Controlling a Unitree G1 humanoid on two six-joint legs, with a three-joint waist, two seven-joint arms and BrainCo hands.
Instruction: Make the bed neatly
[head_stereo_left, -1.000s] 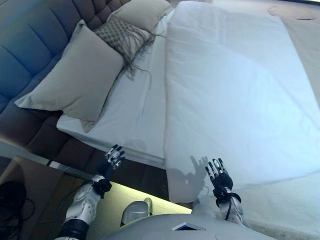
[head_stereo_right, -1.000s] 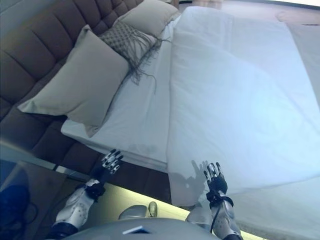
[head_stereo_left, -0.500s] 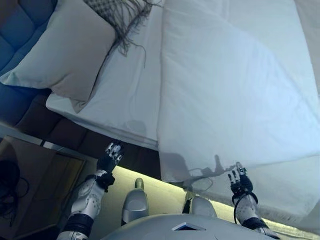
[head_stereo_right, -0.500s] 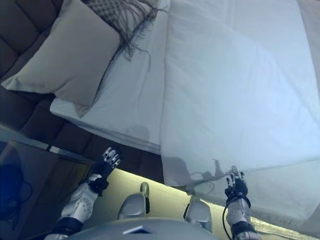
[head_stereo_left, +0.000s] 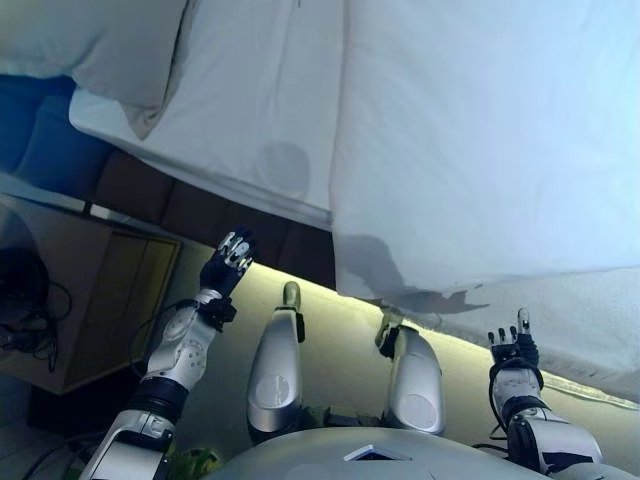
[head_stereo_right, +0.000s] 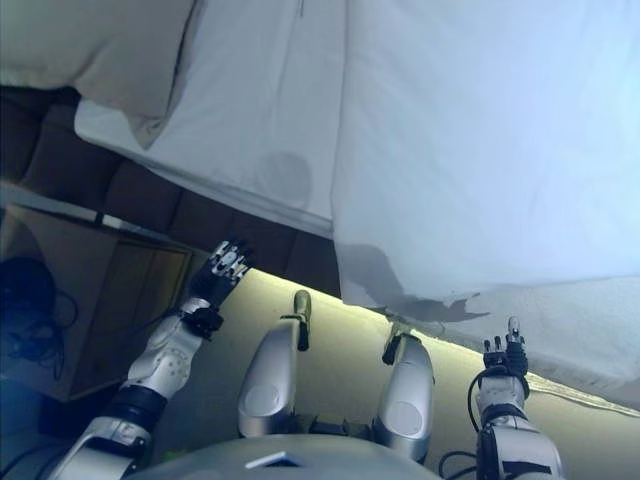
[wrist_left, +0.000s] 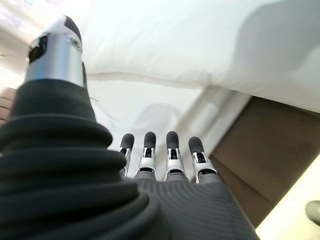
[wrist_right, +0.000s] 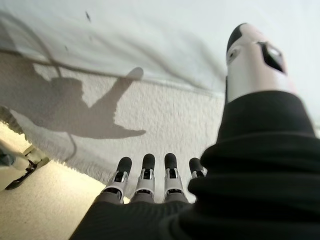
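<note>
A white duvet (head_stereo_left: 480, 140) covers the right part of the bed, its near edge hanging over the side. A white sheet (head_stereo_left: 260, 100) lies bare to its left, with a grey pillow (head_stereo_left: 100, 40) at the head end. My left hand (head_stereo_left: 228, 262) is open and empty, held in front of the dark bed frame (head_stereo_left: 200, 215) below the sheet; its straight fingers (wrist_left: 165, 160) show in the left wrist view. My right hand (head_stereo_left: 513, 348) is open and empty, below the duvet's hanging edge, fingers (wrist_right: 145, 175) pointing at a textured white cover (wrist_right: 165, 120).
A wooden bedside table (head_stereo_left: 90, 300) stands to the left of the bed, close to my left arm. The textured white cover (head_stereo_left: 590, 330) hangs down the bed's side at the lower right. A pale lit floor strip (head_stereo_left: 340, 340) runs along the bed's base.
The camera has tilted down, so the whole bed has shifted up in view. My right hand has come off the duvet's edge, moving right and lower. My left hand stays near the frame.
</note>
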